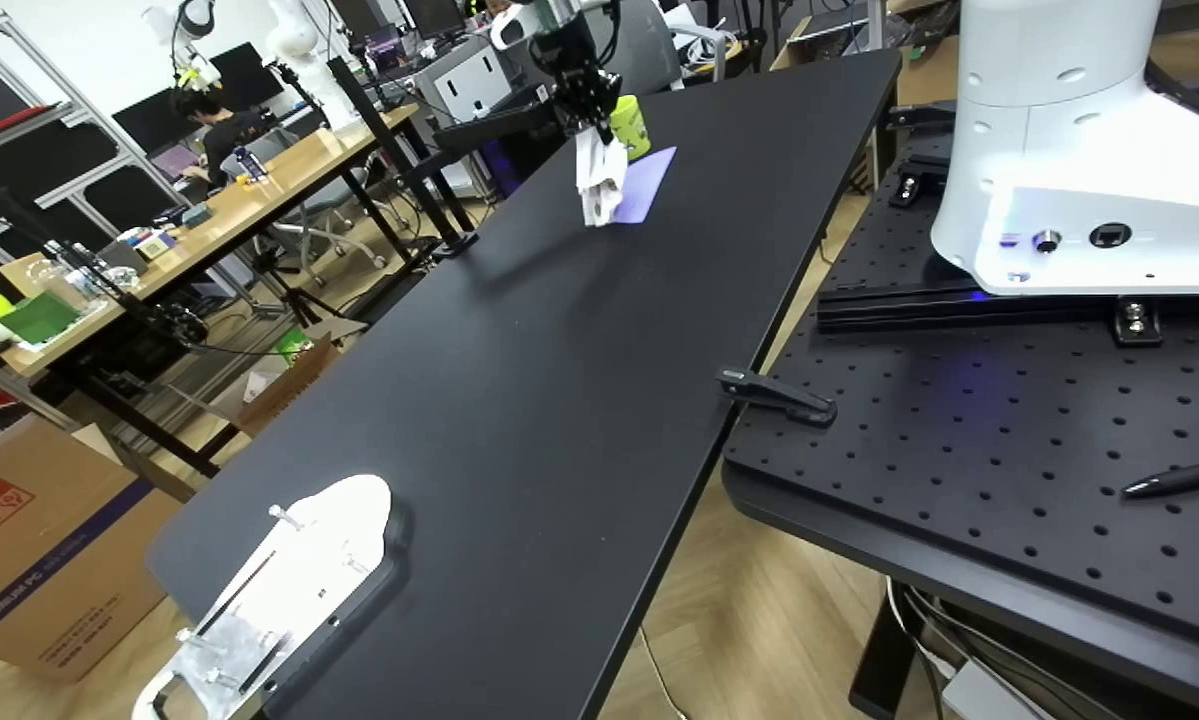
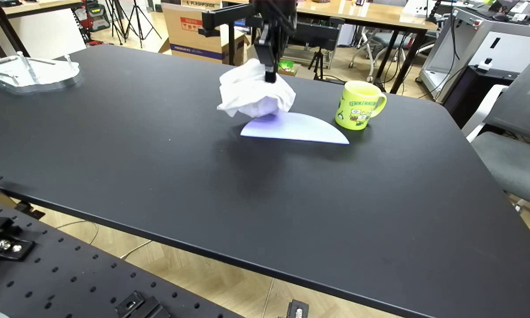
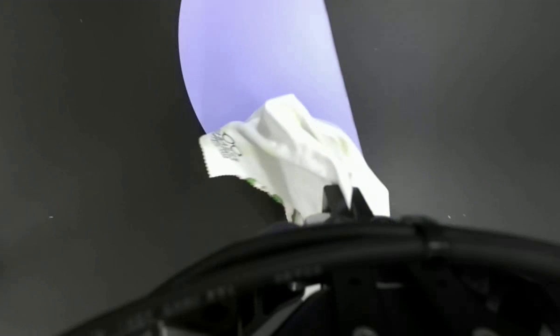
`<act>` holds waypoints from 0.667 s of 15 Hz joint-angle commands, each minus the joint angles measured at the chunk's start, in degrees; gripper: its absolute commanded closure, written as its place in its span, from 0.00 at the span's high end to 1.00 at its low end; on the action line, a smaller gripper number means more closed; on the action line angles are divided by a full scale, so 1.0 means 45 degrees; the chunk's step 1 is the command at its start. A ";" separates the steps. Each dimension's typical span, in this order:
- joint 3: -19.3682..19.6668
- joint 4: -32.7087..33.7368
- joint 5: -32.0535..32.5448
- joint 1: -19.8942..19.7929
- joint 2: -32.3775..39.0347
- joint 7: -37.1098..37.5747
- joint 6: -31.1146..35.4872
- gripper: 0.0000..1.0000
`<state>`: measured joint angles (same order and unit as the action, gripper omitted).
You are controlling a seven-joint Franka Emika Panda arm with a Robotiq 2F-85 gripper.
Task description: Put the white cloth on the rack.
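Observation:
The white cloth (image 1: 599, 180) hangs crumpled from my gripper (image 1: 596, 132) over the black table (image 1: 519, 420). In an exterior view the cloth (image 2: 247, 90) bunches around the dark fingers of the gripper (image 2: 270, 77). In the wrist view the gripper's fingertips (image 3: 347, 203) are close together with a fold of the cloth (image 3: 303, 154) between them; printed marks show on one corner. Whether the cloth touches the surface below is unclear. A white board with short upright pegs (image 1: 309, 550) lies at the table's far end, also in an exterior view (image 2: 26, 75); I cannot tell whether it is the rack.
A pale purple half-disc (image 2: 298, 128) lies on the table beneath and beside the cloth, also in the wrist view (image 3: 261, 56). A yellow-green mug (image 2: 357, 106) stands near it. A black clip (image 1: 777, 393) sits at the table edge by the white robot base (image 1: 1069, 150).

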<state>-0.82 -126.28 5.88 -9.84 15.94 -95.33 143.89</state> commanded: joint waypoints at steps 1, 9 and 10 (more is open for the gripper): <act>0.0393 0.0620 0.0490 0.0796 -0.1961 0.2300 -0.2641 0.01; -0.0086 0.3823 0.1138 0.2008 -0.2581 0.4686 -0.6589 0.01; -0.0174 0.4064 0.1015 0.2135 -0.2483 0.4628 -0.6889 0.01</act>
<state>-0.89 -112.97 10.05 -1.79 2.62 -77.20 117.35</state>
